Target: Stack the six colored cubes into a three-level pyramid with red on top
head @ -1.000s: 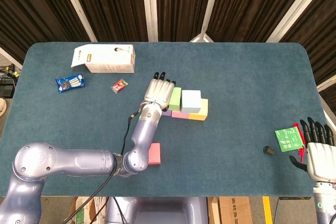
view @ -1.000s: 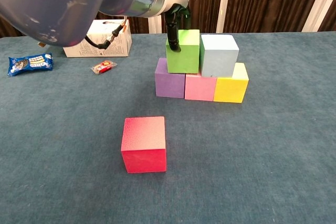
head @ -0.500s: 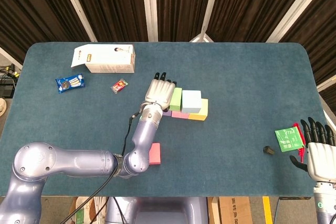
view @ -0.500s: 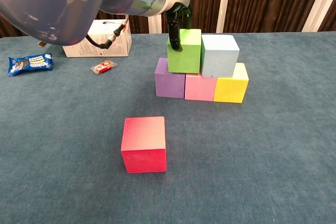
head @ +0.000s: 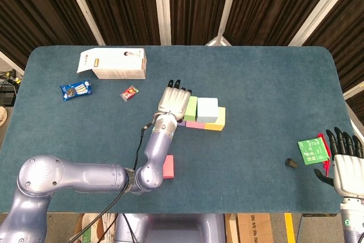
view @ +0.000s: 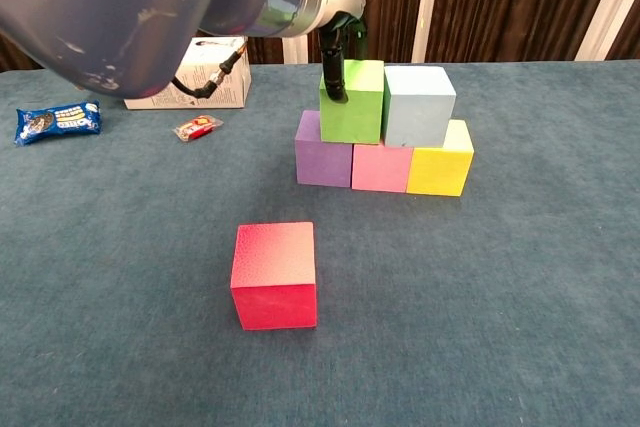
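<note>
While the left hand (head: 173, 100) pressed its dark fingers (view: 333, 69) against the green cube (view: 353, 101), that cube sat on the second level, over the purple cube (view: 324, 161) and the pink cube (view: 381, 168), flush beside the light blue cube (view: 418, 106). The yellow cube (view: 439, 169) closed the bottom row beyond the pink one. Whether the hand actually gripped the green cube or only touched its side, I could not tell. The red cube (view: 275, 275) lay alone, well in front of the green cube, with bare blue table (view: 520, 327) all round it. Broad open cloth also stretched from the green cube toward the table's far edge and its right end.

Compared with a second before, the green cube had slid a little toward the light blue one, closing the gap, and the forearm had moved slightly forward.

Only the head view showed the right hand (head: 346, 162), fingers spread and holding nothing, at the table's corner far from the green cube, just beside a green packet (head: 313, 151) and near a small dark object (head: 290, 163). The white box (head: 113, 64), the blue snack packet (head: 76, 90) and the red wrapper (head: 129, 92) lay on the other side of the green cube, apart from the stack. The chest view alone showed the cube fronts and the three-and-two stacking.
</note>
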`<state>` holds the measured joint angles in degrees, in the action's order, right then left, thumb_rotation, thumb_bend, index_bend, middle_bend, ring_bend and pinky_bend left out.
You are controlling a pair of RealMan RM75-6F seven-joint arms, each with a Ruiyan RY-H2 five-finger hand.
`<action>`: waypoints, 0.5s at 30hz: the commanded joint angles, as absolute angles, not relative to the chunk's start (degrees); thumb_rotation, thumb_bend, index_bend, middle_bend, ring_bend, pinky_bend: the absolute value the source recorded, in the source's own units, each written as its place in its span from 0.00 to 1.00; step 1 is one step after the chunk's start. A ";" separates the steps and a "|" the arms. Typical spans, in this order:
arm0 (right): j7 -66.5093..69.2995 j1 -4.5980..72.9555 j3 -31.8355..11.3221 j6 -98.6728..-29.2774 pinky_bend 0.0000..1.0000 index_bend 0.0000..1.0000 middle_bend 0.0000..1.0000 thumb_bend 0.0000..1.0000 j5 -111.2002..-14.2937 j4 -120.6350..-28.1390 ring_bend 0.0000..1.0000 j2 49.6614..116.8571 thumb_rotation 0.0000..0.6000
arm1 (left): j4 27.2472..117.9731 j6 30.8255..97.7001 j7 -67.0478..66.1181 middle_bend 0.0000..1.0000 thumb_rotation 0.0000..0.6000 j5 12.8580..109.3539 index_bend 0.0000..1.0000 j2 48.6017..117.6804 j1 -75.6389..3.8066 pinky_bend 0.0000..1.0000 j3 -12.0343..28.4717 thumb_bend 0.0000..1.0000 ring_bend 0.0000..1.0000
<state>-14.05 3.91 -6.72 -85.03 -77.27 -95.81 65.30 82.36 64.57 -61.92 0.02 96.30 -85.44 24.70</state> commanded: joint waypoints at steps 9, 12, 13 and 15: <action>-14.11 3.98 -6.76 -84.78 0.00 0.00 0.00 0.17 -76.97 -95.89 0.00 65.24 1.00 | 81.64 64.49 -62.43 0.22 1.00 0.13 0.24 96.88 -85.30 0.00 24.89 0.38 0.00; -14.07 3.97 -6.75 -84.80 0.00 0.00 0.00 0.17 -77.00 -95.93 0.00 65.18 1.00 | 81.78 64.51 -62.61 0.22 1.00 0.16 0.24 96.92 -85.28 0.00 25.02 0.38 0.00; -14.09 3.97 -6.73 -84.77 0.00 0.00 0.00 0.17 -76.99 -95.92 0.00 65.21 1.00 | 81.87 64.58 -62.71 0.22 1.00 0.16 0.24 96.92 -85.29 0.00 25.06 0.38 0.00; -14.09 3.98 -6.76 -84.79 0.00 0.00 0.00 0.17 -76.95 -95.90 0.00 65.24 1.00 | 82.04 64.72 -62.90 0.21 1.00 0.06 0.24 96.90 -85.32 0.00 25.18 0.38 0.00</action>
